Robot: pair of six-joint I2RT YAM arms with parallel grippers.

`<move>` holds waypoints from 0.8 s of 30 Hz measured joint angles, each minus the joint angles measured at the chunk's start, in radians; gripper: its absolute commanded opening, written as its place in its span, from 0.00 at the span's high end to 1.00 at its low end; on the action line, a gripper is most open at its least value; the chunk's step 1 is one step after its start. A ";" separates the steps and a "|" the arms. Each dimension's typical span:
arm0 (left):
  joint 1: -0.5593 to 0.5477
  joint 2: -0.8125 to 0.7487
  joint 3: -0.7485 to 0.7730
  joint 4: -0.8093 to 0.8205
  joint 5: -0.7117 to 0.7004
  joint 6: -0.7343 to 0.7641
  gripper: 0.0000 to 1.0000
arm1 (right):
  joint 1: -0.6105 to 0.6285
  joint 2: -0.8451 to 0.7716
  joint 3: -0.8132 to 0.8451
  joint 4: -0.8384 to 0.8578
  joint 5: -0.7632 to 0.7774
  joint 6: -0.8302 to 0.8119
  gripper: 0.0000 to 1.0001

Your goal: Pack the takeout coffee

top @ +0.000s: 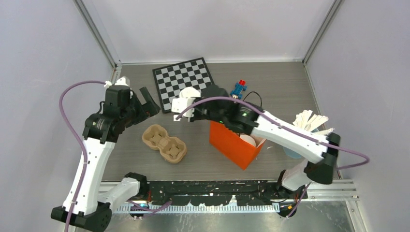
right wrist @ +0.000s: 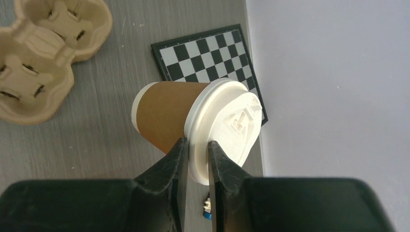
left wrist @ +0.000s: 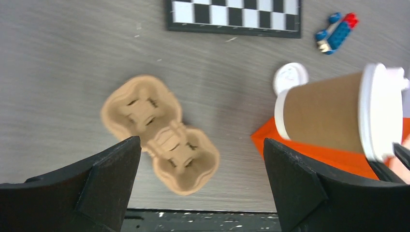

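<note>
Top: left gripper (top: 148,102) hovering near the tray (top: 164,143); jaws spread wide, holding nothing. Left wrist: cup (left wrist: 321,113) hanging sideways in the air, clear of the tray. Right wrist: right gripper (right wrist: 197,151) pinching only the rim of the lid (right wrist: 227,125); lid could be popping off, dropping the cup.

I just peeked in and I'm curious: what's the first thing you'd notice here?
A brown coffee cup with a white lid, pinched by its lid rim in the right claw and tipped sideways in the air near the checkerboard. Next, the bright orange box in the middle, and the left claw wide open above the tan cup tray.
</note>
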 measured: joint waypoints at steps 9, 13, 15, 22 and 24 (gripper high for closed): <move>0.014 -0.151 -0.045 -0.102 -0.184 0.018 0.00 | 0.040 0.259 -0.032 0.117 0.124 -0.119 0.92; 0.015 -0.216 -0.045 -0.106 -0.232 0.031 0.00 | 0.048 0.301 -0.055 0.145 0.146 -0.124 0.91; 0.015 -0.249 -0.045 -0.108 -0.253 0.036 0.00 | 0.053 0.320 -0.072 0.171 0.158 -0.124 0.91; 0.015 -0.258 -0.045 -0.108 -0.276 0.054 0.00 | 0.066 0.401 -0.090 0.230 0.193 -0.114 0.86; 0.015 -0.248 -0.045 -0.108 -0.276 0.062 0.00 | 0.069 0.420 -0.105 0.243 0.197 -0.110 0.85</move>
